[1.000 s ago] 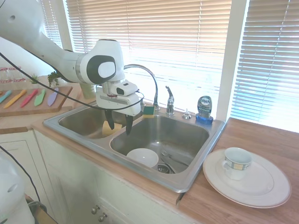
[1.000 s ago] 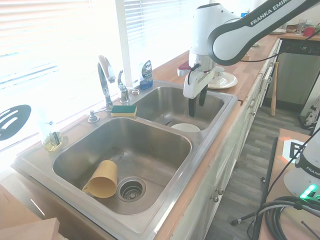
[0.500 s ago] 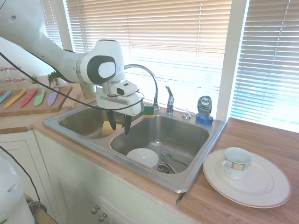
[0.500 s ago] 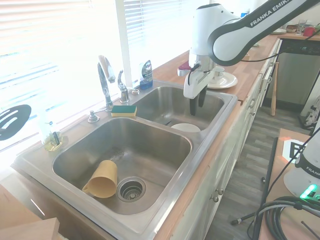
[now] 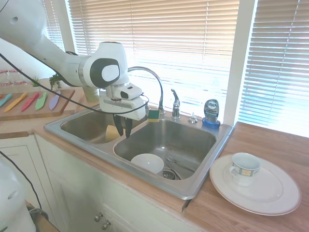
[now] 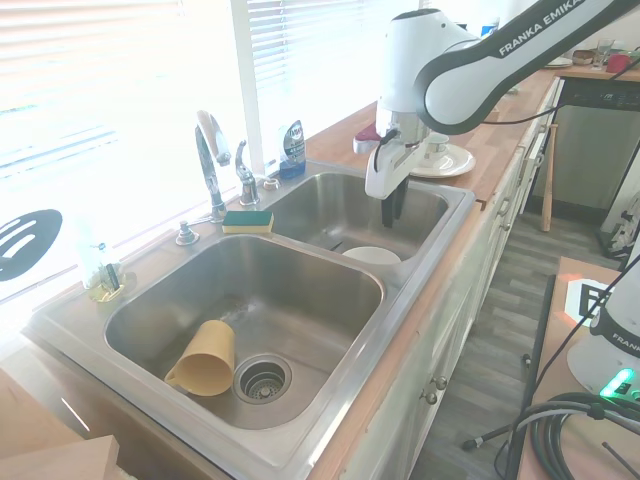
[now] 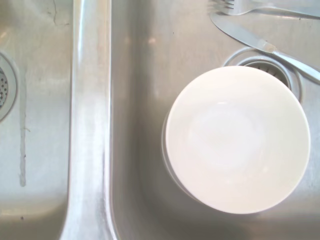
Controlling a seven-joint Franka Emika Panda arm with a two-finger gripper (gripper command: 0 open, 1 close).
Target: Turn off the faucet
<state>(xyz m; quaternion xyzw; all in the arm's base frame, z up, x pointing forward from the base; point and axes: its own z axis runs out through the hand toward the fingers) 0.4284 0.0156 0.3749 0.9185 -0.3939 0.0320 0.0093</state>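
Note:
The faucet's chrome gooseneck spout [image 5: 155,77] arches over the divider of the double sink [image 5: 198,186], and its short lever handle [image 5: 175,103] stands just to the right of it on the back rim. In the second exterior view the spout [image 6: 209,165] and the handle [image 6: 245,173] are at the far left rim. My gripper [image 5: 123,130] hangs over the front of the right basin, well in front of the faucet and apart from it. Its fingers point down, about half open with nothing between them [image 6: 391,212]. No water stream is visible.
A white bowl [image 7: 235,140] lies in the right basin below my gripper, with a fork and a knife [image 7: 260,42] by the drain. A yellow-green sponge [image 5: 154,115], a blue soap bottle [image 5: 211,113], a yellow cup [image 6: 205,358] and a plate with a mug [image 5: 245,169] are around.
The gripper's fingers have drawn partly together from wide apart. The gripper has stayed at the same height over the right basin.

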